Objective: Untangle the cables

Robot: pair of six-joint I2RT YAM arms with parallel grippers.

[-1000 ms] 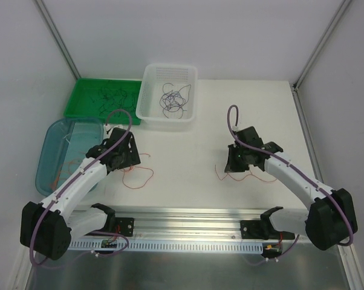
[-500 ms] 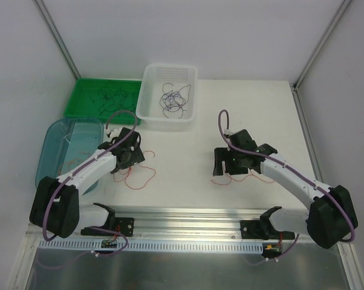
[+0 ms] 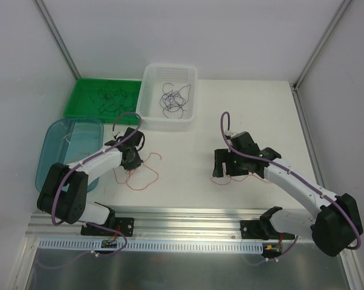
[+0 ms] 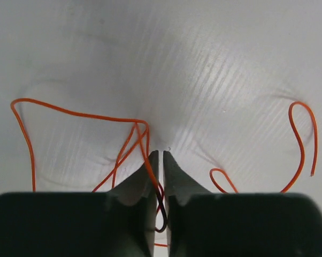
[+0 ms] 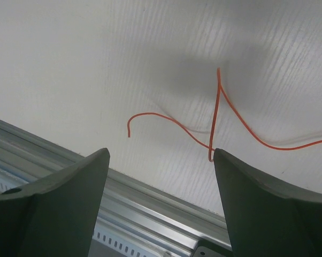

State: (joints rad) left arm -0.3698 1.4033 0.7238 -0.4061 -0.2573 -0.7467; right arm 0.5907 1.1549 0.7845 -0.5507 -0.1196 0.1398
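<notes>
Orange cables (image 4: 81,113) lie looped on the white table (image 3: 188,151), lower left of centre in the overhead view. The left gripper (image 4: 161,156) pinches several strands together, so pulling may tighten the tangle. The right gripper (image 5: 161,160) hangs spread above another orange strand (image 5: 219,107).

orange cable (image 4: 75,113) hidden behind left fingers (image 4: 134,187); right-view cable (image 5: 216,112) cut by edge

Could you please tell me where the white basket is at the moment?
In the top view, the white basket sits at the back, left of centre, immediately right of the green tray.
</notes>
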